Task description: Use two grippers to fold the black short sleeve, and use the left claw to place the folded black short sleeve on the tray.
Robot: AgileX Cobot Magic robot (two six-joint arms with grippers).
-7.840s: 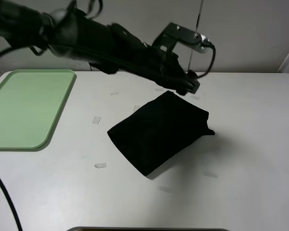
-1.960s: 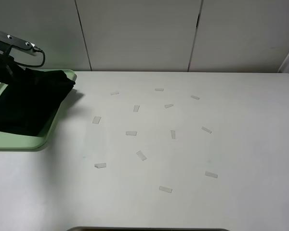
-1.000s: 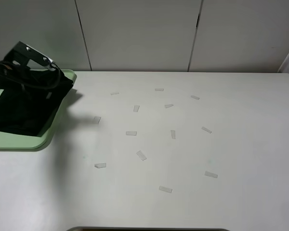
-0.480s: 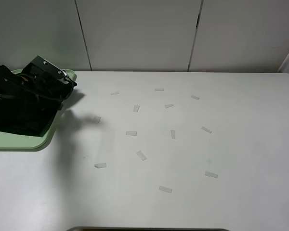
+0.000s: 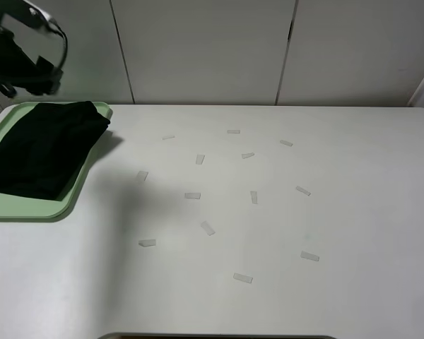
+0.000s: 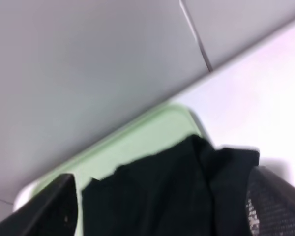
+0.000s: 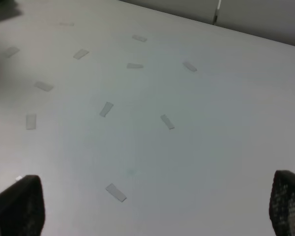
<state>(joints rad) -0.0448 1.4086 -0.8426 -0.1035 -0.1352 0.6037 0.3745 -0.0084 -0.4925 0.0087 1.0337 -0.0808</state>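
The black short sleeve (image 5: 46, 148) lies folded on the mint-green tray (image 5: 28, 207) at the table's far left, one corner hanging over the tray's right rim. My left gripper (image 5: 25, 67) hangs well above the tray's back edge, clear of the cloth. In the left wrist view its fingertips (image 6: 59, 201) stand wide apart over the black short sleeve (image 6: 177, 187) and the tray (image 6: 137, 142), so the left gripper (image 6: 162, 211) is open and empty. My right gripper (image 7: 152, 206) is open over bare table and is outside the exterior high view.
Several small pale tape strips (image 5: 208, 227) are scattered over the middle of the white table (image 5: 353, 212). The same tape strips (image 7: 106, 109) show below the right gripper. A grey panelled wall (image 5: 205, 49) runs behind the table.
My left gripper has risen from the tray toward the upper left, leaving the black short sleeve lying on the tray. The shirt has moved from the middle of the table onto the tray.
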